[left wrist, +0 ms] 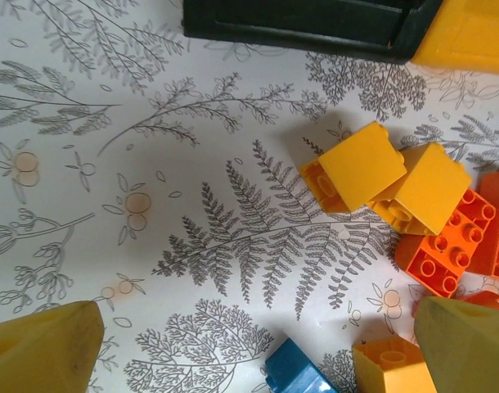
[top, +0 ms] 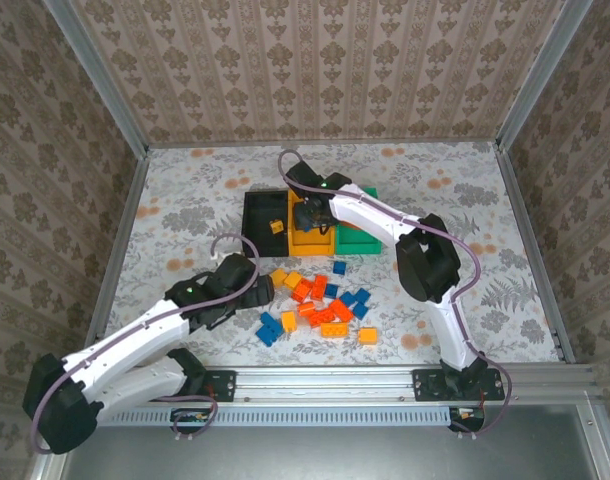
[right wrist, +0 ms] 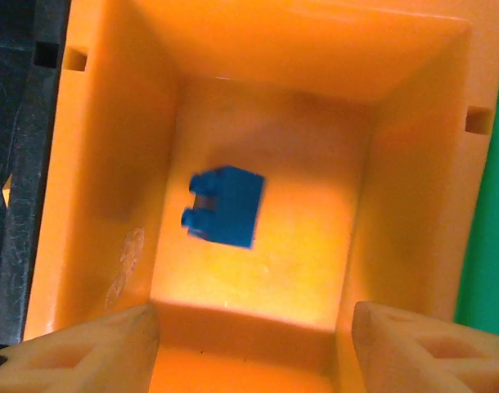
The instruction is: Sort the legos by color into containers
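My right gripper (right wrist: 253, 354) hangs open over the yellow-orange bin (right wrist: 110, 123), and its fingers (right wrist: 94, 352) hold nothing. A blue lego (right wrist: 223, 205) lies blurred in that bin. From above, the right gripper (top: 307, 212) sits over this middle bin (top: 307, 238), between the black bin (top: 257, 205) and the green bin (top: 363, 240). One yellow lego (top: 276, 227) lies in the black bin. My left gripper (left wrist: 258, 360) is open just above the table at the left edge of the loose legos (top: 320, 305). Near it lie two yellow bricks (left wrist: 364, 168), a red-orange brick (left wrist: 442, 250) and a blue brick (left wrist: 297, 372).
In the left wrist view the black bin's wall (left wrist: 298, 20) lies ahead, with a corner of the yellow-orange bin (left wrist: 470, 33) at top right. Bare patterned tabletop (left wrist: 110, 164) spreads left of the bricks. Metal rails and papered walls enclose the table (top: 185, 200).
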Action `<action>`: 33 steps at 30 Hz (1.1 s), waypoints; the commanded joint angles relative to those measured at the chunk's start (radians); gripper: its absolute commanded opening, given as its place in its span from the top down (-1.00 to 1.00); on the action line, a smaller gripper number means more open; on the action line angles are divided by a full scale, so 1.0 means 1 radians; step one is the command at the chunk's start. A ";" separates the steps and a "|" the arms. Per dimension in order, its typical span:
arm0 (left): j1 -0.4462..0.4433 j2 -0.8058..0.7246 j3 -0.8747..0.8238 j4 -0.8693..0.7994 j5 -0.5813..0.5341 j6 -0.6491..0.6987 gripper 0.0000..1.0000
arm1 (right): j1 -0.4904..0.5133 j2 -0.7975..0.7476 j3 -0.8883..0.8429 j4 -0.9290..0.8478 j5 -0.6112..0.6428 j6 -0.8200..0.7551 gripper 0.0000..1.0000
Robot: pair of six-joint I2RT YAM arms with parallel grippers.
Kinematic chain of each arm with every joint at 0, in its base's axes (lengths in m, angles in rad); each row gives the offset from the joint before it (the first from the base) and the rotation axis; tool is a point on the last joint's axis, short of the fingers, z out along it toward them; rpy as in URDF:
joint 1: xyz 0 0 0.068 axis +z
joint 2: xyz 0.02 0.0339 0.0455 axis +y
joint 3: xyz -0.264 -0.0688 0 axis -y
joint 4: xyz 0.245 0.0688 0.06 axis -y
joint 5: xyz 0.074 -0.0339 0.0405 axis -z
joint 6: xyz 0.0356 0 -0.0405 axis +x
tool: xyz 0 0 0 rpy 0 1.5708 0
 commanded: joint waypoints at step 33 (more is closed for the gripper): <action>0.105 0.351 -0.005 0.228 0.027 0.004 -0.29 | -0.072 -0.705 -0.640 0.183 -0.027 0.097 -0.39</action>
